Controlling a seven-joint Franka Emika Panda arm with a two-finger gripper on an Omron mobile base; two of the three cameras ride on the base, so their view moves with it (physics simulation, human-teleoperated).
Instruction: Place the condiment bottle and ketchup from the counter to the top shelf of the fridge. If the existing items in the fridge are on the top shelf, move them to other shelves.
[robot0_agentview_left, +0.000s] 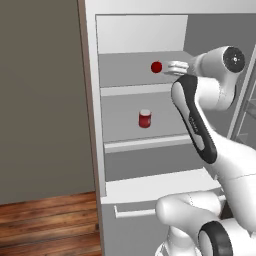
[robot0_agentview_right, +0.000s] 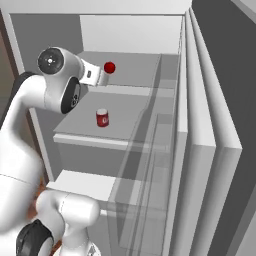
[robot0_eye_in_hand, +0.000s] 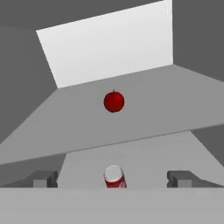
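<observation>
The tool (robot0_eye_in_hand: 112, 178), its fingers spread wide and holding nothing, is aimed into the open fridge (robot0_agentview_left: 92, 100) at the round red fruit (robot0_agentview_left: 156, 67) resting alone on the top shelf (robot0_agentview_left: 130, 90); a sound approach would keep the fruit centred between the fingers and close only once they flank it, since a ball-like thing may roll if nudged. The red drink can with a silver top stands on the shelf below (robot0_agentview_left: 145, 144), clear of the approach.
</observation>
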